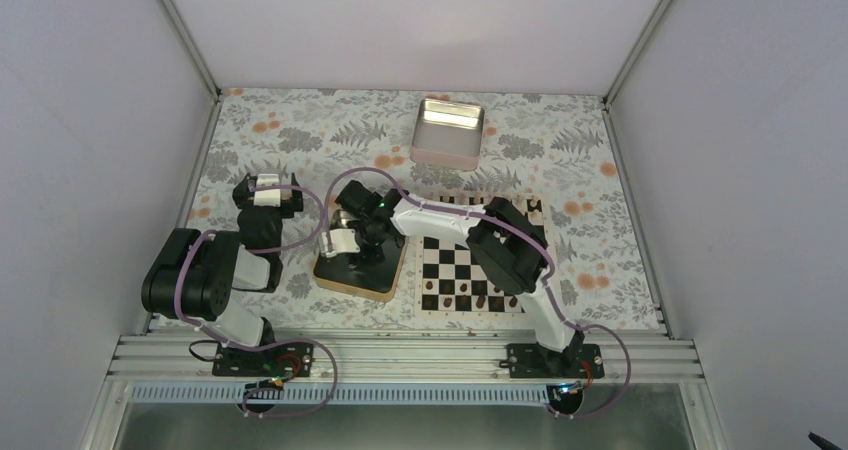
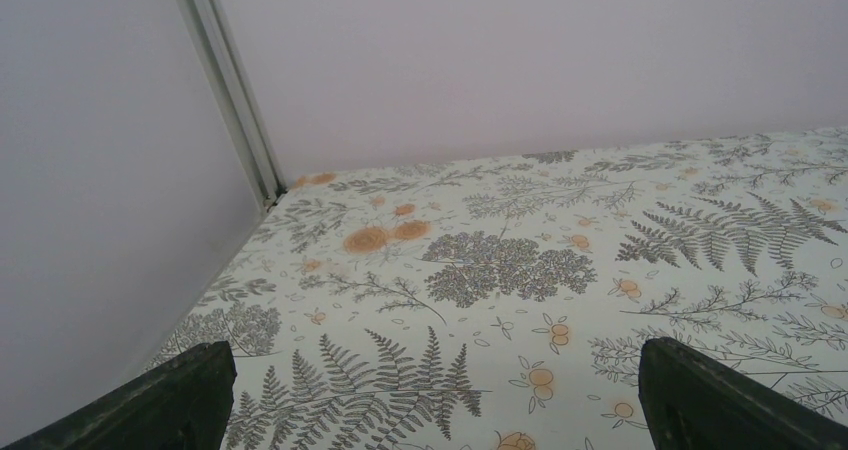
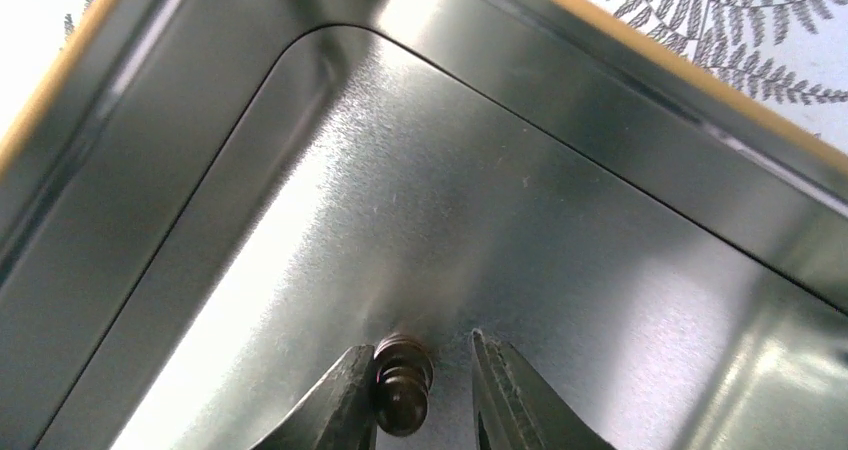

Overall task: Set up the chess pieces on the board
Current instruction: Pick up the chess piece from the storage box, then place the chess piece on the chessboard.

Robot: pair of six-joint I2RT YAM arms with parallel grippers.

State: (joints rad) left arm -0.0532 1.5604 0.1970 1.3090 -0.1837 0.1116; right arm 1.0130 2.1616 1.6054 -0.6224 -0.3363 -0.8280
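In the right wrist view a small dark brown chess piece (image 3: pixel 402 395) sits on the floor of the gold-rimmed metal tray (image 3: pixel 560 220). My right gripper (image 3: pixel 420 345) is open around it: the left finger touches the piece and the right finger stands a little apart from it. In the top view the right gripper (image 1: pixel 356 242) reaches left over the tray (image 1: pixel 352 284). The board (image 1: pixel 446 257) lies to the right, partly under the right arm, with several dark pieces (image 1: pixel 452 296) on its near rows. My left gripper (image 2: pixel 440 390) is open and empty above the cloth.
A silver tin (image 1: pixel 448 130) stands at the back centre. The fern-patterned cloth (image 2: pixel 520 260) covers the table. White walls with metal corner posts close in the sides and back. The left arm (image 1: pixel 262 220) is folded at the left.
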